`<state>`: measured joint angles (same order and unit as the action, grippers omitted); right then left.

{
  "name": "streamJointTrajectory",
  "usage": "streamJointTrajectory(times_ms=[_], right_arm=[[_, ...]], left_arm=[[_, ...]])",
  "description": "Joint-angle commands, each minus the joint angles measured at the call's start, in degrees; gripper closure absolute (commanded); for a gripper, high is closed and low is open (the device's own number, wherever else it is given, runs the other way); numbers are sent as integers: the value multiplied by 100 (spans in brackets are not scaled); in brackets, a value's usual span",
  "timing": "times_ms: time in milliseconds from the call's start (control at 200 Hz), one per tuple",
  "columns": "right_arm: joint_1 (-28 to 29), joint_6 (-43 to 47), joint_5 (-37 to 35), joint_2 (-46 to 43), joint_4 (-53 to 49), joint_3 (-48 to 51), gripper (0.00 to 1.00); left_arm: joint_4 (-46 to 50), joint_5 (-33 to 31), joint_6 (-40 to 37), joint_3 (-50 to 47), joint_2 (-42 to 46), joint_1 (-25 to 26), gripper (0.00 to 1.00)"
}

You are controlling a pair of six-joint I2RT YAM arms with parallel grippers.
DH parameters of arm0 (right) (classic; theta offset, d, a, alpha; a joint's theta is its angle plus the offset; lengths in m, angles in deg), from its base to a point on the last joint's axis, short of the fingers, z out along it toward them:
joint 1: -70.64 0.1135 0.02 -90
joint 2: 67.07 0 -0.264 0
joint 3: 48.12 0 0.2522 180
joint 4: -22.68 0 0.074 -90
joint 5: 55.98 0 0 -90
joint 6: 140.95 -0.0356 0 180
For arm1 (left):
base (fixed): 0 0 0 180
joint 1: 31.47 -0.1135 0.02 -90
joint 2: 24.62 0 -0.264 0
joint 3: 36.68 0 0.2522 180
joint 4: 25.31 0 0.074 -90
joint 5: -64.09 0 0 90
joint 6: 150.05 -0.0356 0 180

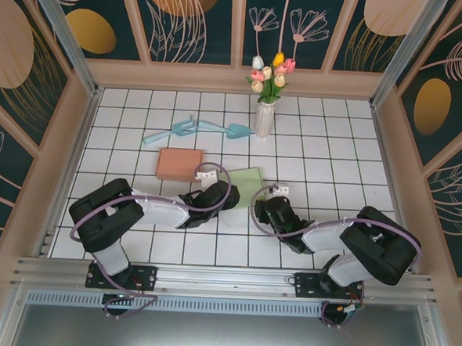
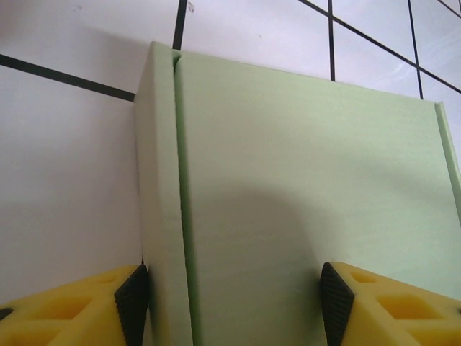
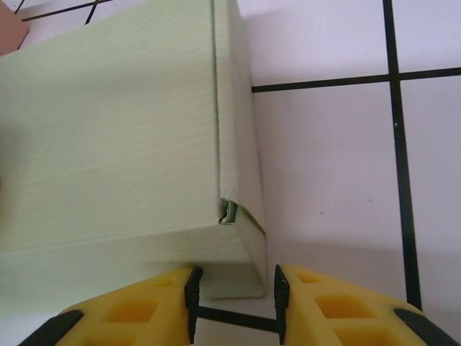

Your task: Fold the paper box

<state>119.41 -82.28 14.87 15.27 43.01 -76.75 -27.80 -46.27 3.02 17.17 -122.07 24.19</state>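
The pale green paper box (image 1: 245,180) lies closed and flat on the tiled table, between the two grippers. My left gripper (image 1: 214,195) is at its near left corner. In the left wrist view the box (image 2: 302,202) is very close, and the left gripper (image 2: 234,306) stands wide open astride its left side wall and lid. My right gripper (image 1: 271,210) is at the near right corner. In the right wrist view the box (image 3: 108,130) shows a slightly gaping corner fold, and the right gripper (image 3: 236,299) is narrowly open with that corner between its tips.
A salmon-coloured flat box (image 1: 179,163) lies just left of the green one. Behind them are two light blue scoops (image 1: 188,128) and a white vase of tulips (image 1: 264,116). Wooden walls and metal posts (image 1: 58,45) close in the table.
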Motion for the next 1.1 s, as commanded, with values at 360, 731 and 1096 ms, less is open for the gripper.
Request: streamJointTrajectory(times_ms=[360,731,1096], right_arm=[[-1077,212,1269,-70,-225,-397,63],[-1374,-182,1503,-31,-885,-643,69],[-1524,-277,2089,70,-1222,-833,90]], left_arm=[[820,908,-248,-152,176,331,32],[1474,425,-550,-93,1450,349,25],[851,1286,-2408,695,642,-1050,21]])
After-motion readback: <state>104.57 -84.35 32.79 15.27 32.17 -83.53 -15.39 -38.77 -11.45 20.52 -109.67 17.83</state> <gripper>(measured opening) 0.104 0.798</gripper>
